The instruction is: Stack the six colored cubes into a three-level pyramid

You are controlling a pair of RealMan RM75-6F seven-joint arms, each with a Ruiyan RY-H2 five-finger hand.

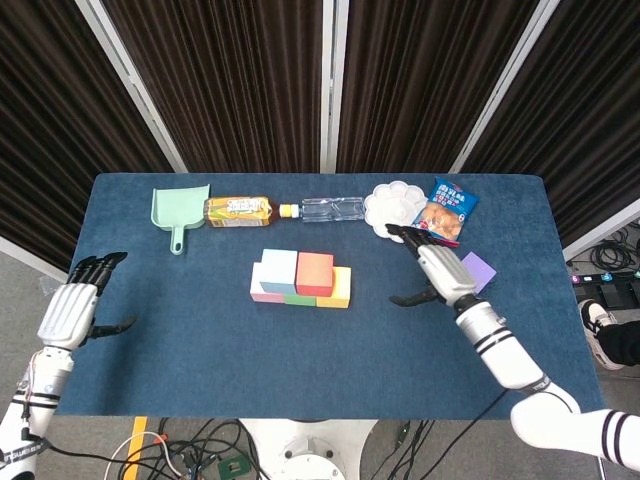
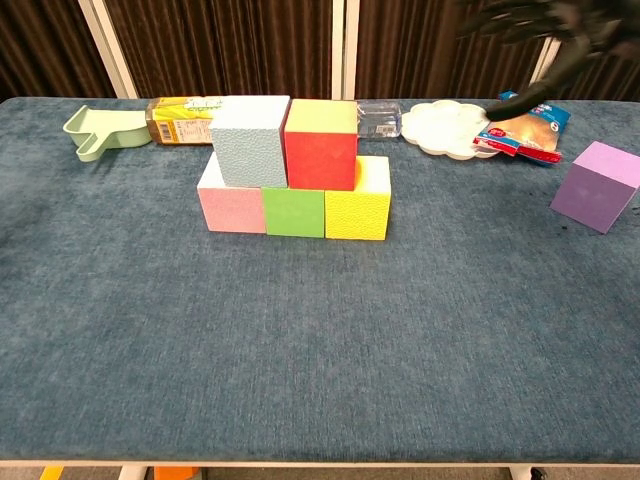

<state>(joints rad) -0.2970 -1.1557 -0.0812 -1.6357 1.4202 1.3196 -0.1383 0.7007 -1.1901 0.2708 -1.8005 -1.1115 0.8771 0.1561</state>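
**Right hand hovers beside the purple cube; five cubes stacked in two levels**

The right hand [image 1: 438, 268] hangs over the blue table [image 1: 200, 340] with its fingers spread and nothing in them, thumb stretched toward the stack. In the head view it sits just beside the purple cube [image 1: 476, 270], partly covering the cube's near-left edge; whether it touches the cube cannot be told. In the chest view only the dark fingertips [image 2: 520, 100] show at the upper right, above the snack bag [image 2: 525, 125], while the purple cube [image 2: 598, 185] stands alone on the cloth, well apart from the other cubes.

The stack stands near the table's middle. Its bottom row runs pink cube [image 2: 231, 205], green cube [image 2: 294, 212], yellow cube [image 2: 358, 205], side by side and touching. On top rest the light blue cube [image 2: 249, 140] and the red cube [image 2: 321, 143], also touching each other.

Behind the stack, along the far edge, lie a green dustpan [image 1: 178, 210], a tea bottle [image 1: 238, 210] on its side, a clear water bottle [image 1: 330, 209] on its side, and a white paint palette [image 1: 392, 209] with the snack bag overlapping its right rim.

The left hand [image 1: 72, 309] hovers at the table's left edge, fingers apart and empty, far from every cube.
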